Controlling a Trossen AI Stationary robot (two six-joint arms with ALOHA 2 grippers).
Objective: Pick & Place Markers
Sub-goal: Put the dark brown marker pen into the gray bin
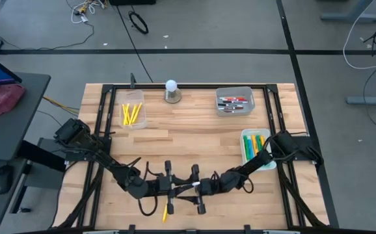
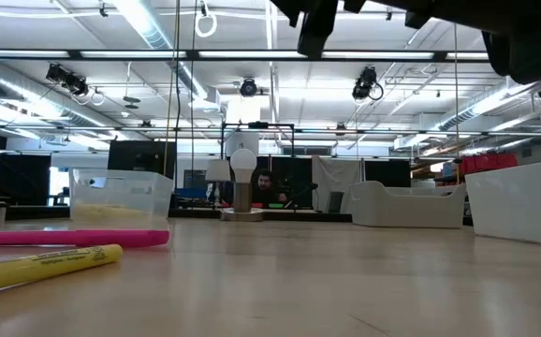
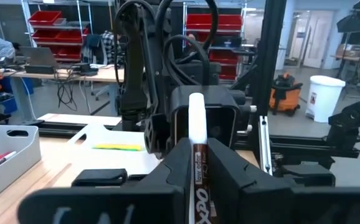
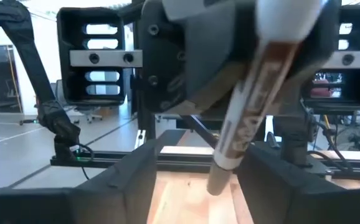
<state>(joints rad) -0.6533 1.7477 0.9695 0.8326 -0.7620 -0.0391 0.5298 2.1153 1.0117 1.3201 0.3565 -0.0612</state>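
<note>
White-capped marker [image 3: 195, 146] is pinched in the left claw [image 1: 175, 186]; the right claw [image 1: 198, 188] gapes wide, so close it on the marker.

From overhead, my two grippers meet over the near edge of the table, and the white marker [image 1: 189, 187] between them is too small to read; I cannot tell there whose fingers touch it. My left wrist view cuts off the marker's [image 3: 197, 163] lower barrel at the picture's edge, and its print is readable. My right wrist view loses the marker's [image 4: 250, 118] white end at the picture's edge. The table-level view cuts off the yellow marker [image 2: 44, 265] and the pink marker [image 2: 69, 238] at its side. The markers in the grey tray [image 1: 234, 101] are too small to count.
</note>
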